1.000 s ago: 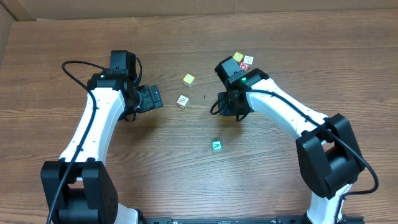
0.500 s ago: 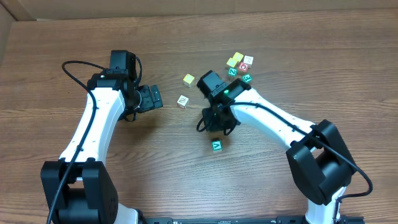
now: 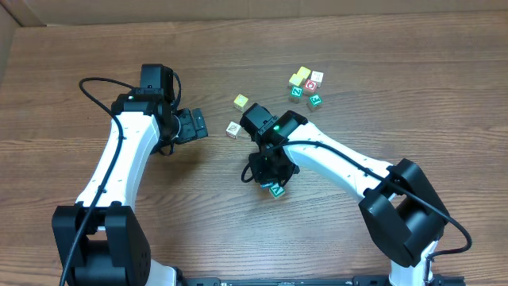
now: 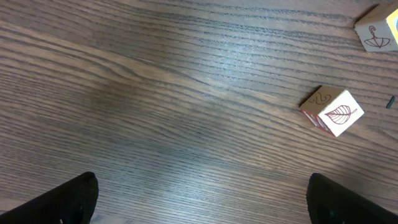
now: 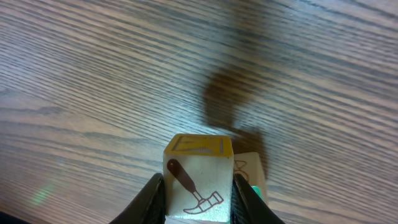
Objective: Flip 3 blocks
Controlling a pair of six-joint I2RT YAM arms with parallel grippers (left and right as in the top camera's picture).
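My right gripper (image 5: pixel 198 194) is shut on a white-faced block (image 5: pixel 198 177) with a brown hammer drawing and a yellow top face. It hangs low over the table, right beside the teal-green block (image 3: pixel 277 190), whose pale side and teal edge (image 5: pixel 250 180) peek out behind the held block. In the overhead view the right gripper (image 3: pixel 267 170) hides most of the held block. Another white-faced block (image 4: pixel 333 111) with a leaf drawing lies on the wood, also visible from above (image 3: pixel 232 129). My left gripper (image 4: pixel 202 202) stands open just left of it, nothing between its fingers.
A yellow cube (image 3: pixel 240 101) sits behind the leaf block and shows at the corner of the left wrist view (image 4: pixel 378 34). At the back right lies a cluster: two yellow cubes (image 3: pixel 300 75), a white one (image 3: pixel 317 76), a red-faced one (image 3: pixel 311 85) and two green ones (image 3: pixel 296 92).
The right arm swung from beside the back-right cluster toward the front left, carrying its block, and now hangs over the teal-green block. The left arm has not moved.
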